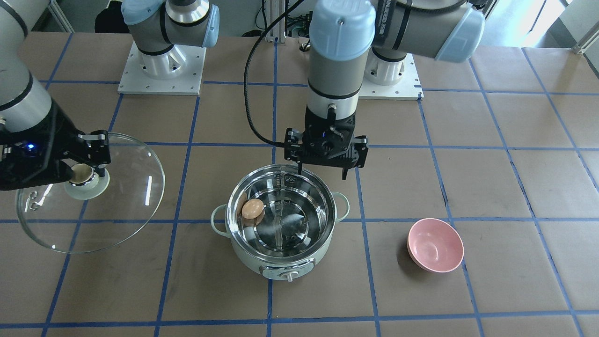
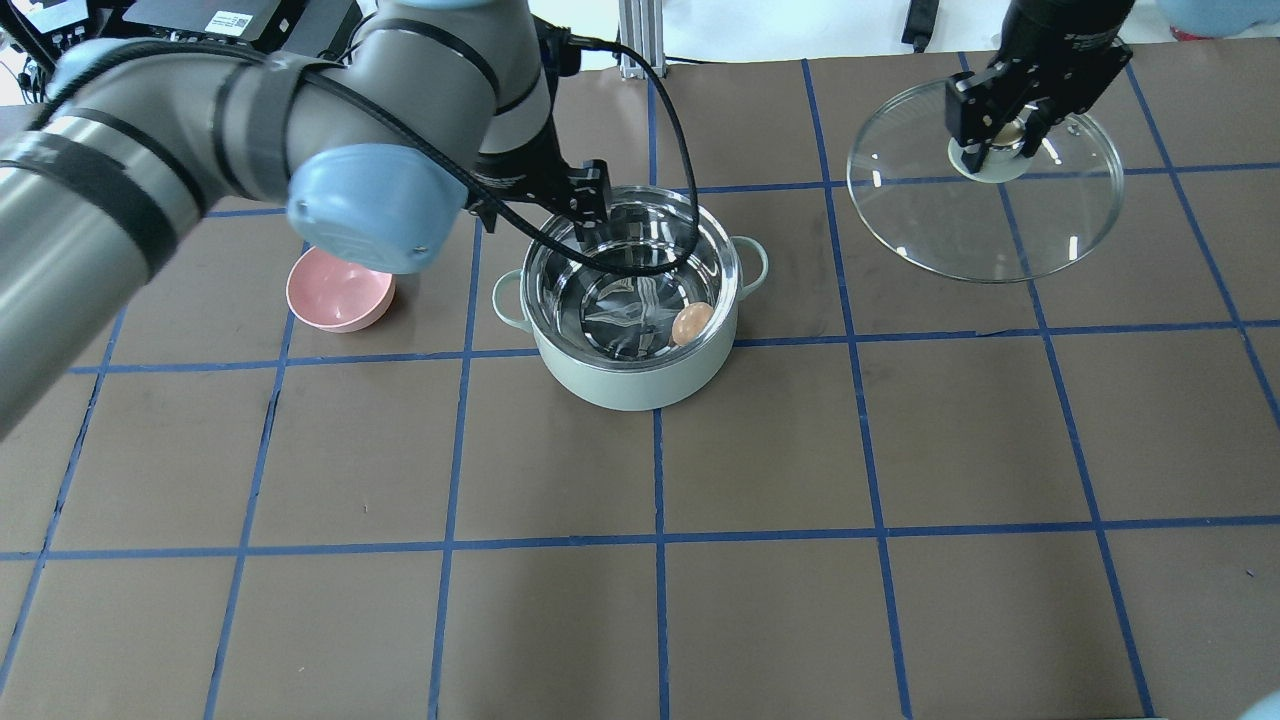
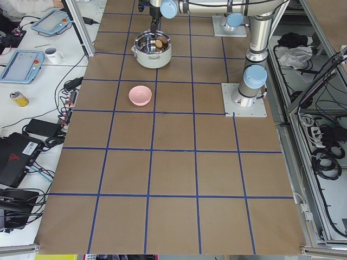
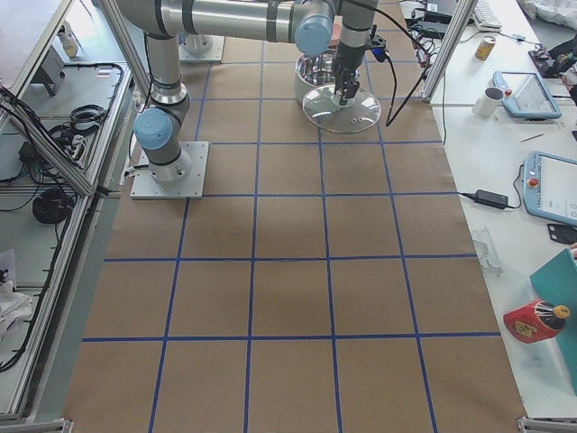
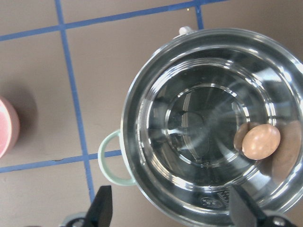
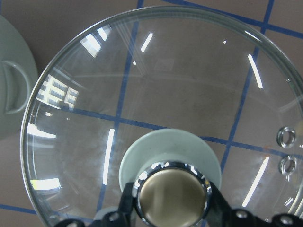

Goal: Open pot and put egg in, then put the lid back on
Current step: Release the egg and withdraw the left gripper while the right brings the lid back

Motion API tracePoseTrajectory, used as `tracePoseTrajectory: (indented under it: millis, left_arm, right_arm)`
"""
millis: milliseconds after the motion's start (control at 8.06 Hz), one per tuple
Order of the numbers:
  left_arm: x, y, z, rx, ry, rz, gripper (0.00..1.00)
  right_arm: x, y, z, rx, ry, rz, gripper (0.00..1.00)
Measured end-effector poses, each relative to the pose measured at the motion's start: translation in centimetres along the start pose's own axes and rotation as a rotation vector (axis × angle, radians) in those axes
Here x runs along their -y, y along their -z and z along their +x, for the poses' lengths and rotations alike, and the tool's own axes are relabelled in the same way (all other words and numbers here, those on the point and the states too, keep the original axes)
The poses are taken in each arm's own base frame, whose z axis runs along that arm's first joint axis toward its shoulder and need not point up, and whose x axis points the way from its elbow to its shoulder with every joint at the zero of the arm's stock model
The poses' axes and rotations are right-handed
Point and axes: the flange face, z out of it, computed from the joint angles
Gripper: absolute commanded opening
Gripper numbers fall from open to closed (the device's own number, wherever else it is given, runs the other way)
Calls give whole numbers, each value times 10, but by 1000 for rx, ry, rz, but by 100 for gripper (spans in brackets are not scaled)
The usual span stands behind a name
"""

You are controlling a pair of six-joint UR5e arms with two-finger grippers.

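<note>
**Egg in the open pot, lid held aside**

The egg (image 1: 252,208) lies inside the mint-green pot (image 1: 281,252), against its steel wall on the robot's right side. The left claw (image 1: 323,169) hangs spread wide and empty over the pot's robot-side rim. The right claw (image 1: 86,173) clamps the knob of the glass lid (image 1: 126,206), well apart from the pot. A pink bowl (image 1: 435,245) sits on the table (image 1: 468,290) near the pot's opposite side.

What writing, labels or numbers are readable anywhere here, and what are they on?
No text reads clearly.
Stamped marks inside the pot: too blurred.
White sticker on a black box: too small.
Lettering on the left arm: cut off, illegible.
</note>
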Motion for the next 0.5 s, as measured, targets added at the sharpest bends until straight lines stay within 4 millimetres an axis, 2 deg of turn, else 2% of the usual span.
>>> tracePoseTrajectory:
  millis: [248, 496]
  left_arm:
    - [-29, 65, -60, 29, 94, -15, 100]
    - [-56, 99, -103, 46, 171, -79, 100]
  right_arm:
    - [7, 3, -59, 2, 15, 11, 0]
    - [14, 1, -116, 5, 44, 20, 0]
